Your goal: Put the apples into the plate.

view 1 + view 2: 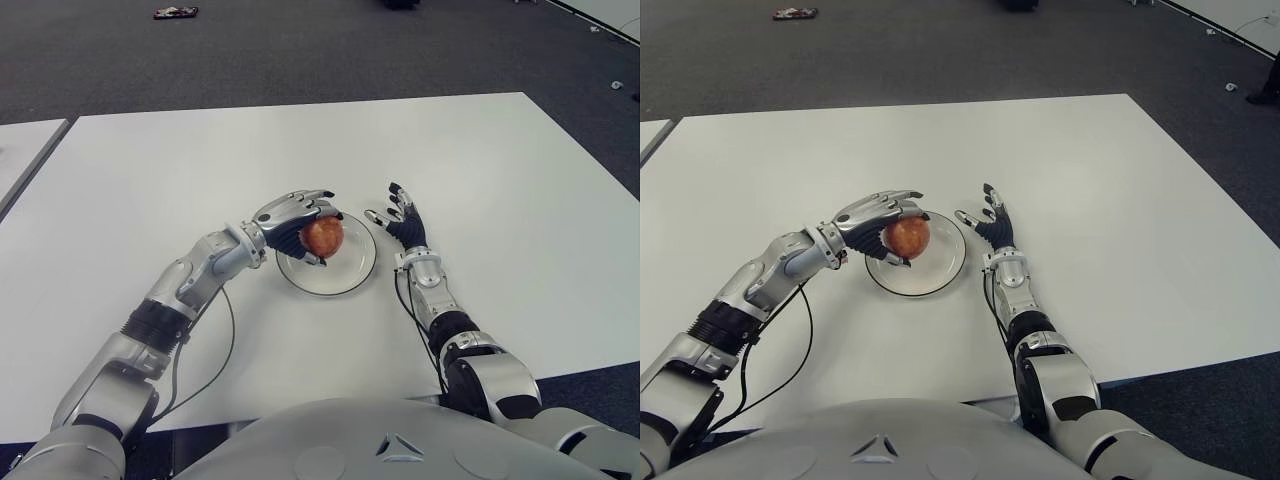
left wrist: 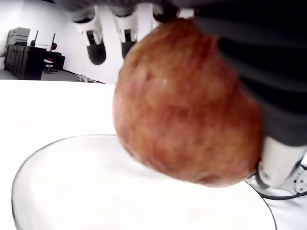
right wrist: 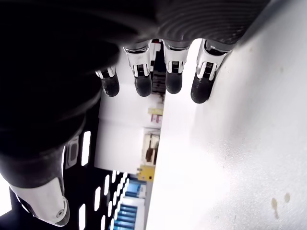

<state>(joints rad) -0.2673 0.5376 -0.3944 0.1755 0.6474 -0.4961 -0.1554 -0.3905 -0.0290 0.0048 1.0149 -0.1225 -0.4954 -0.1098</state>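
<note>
Grey, rounded plastic of the robot's chest fills the near edge of the eye views, with both jointed metal arms reaching forward over a smooth white rectangular tabletop (image 1: 480, 160). Near the middle sits a round, clear glass plate (image 1: 350, 278) with a thin dark rim. The left hand (image 1: 292, 222) comes in from the left side, wrist bent so the palm faces down over the plate's left part. Its silver-and-black fingers (image 1: 300, 203) are curled over a round red-and-yellow apple with mottled, matte skin (image 1: 322, 236), and the thumb presses from below. In the left wrist view the apple hangs just above the plate, not touching it. The right hand (image 1: 402, 222) shows just beside the plate's right rim, palm toward the plate, its black-tipped fingers (image 3: 173, 81) straight, spread and holding nothing. Beyond the tabletop lies dark grey carpet (image 1: 300, 50).
</note>
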